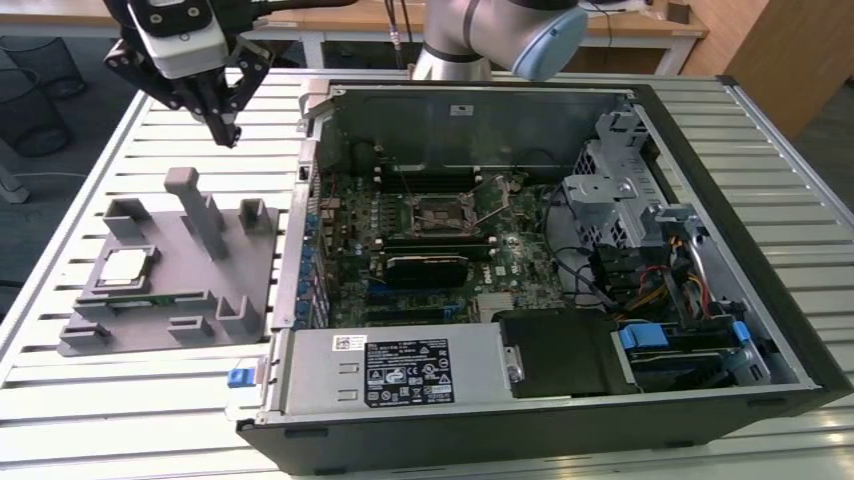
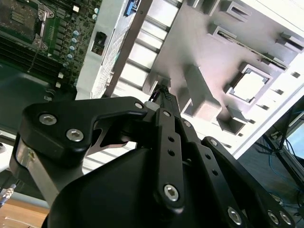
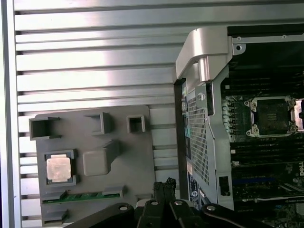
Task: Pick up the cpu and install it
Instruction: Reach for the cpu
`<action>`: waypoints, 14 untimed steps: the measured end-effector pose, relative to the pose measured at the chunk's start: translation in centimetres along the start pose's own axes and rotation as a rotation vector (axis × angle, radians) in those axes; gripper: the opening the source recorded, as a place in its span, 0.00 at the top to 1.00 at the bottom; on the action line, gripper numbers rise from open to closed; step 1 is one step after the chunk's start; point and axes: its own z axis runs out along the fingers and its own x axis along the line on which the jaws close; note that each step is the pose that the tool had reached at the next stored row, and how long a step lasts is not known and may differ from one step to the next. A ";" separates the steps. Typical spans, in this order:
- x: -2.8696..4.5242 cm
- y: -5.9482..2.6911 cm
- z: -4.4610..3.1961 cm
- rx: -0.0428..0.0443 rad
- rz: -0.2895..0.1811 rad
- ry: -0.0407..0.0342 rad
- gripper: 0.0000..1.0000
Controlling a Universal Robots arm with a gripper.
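– Hovering where, that tool of yours?

– My tool (image 1: 227,135) hangs above the slatted white tabletop (image 1: 134,400), towards the exterior view's left. It is beside the open computer case (image 1: 747,250) and past the far edge of the grey holder (image 1: 187,300). Its fingers are clenched tip to tip, with nothing between them.

– And the chip?

– The cpu (image 1: 127,267) lies flat in a square pocket of the holder, silver top up, well apart from my tool. A green memory stick (image 1: 144,299) lies in a slot just beside it.

– What do the wrist views add?

– The first wrist view looks straight down. I see the cpu (image 3: 59,167) in its pocket, the stick (image 3: 83,197) along the holder's edge, and the square socket (image 3: 273,116) on the board inside the case. The second wrist view looks past my tool's black links and bolts, and the cpu (image 2: 250,85) glares pale beyond the closed tips. The exterior view gives me the rest of the case: the drive cage (image 1: 607,190), the bundled cables (image 1: 654,280) and the labelled power supply (image 1: 400,370).

– And the room?

– My arm (image 1: 507,35) rises behind the case. Beyond the tabletop stand a wooden desk (image 1: 360,20) and a wooden panel (image 1: 787,50), with dark wire bins (image 1: 27,90) on the floor.
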 end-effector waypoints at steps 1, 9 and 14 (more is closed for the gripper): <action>0.10 -0.01 0.02 0.0000 0.000 0.0002 0.89; 1.06 -0.08 0.17 0.0000 0.000 0.0013 0.89; 1.70 -0.10 0.29 0.0002 0.000 0.0030 0.89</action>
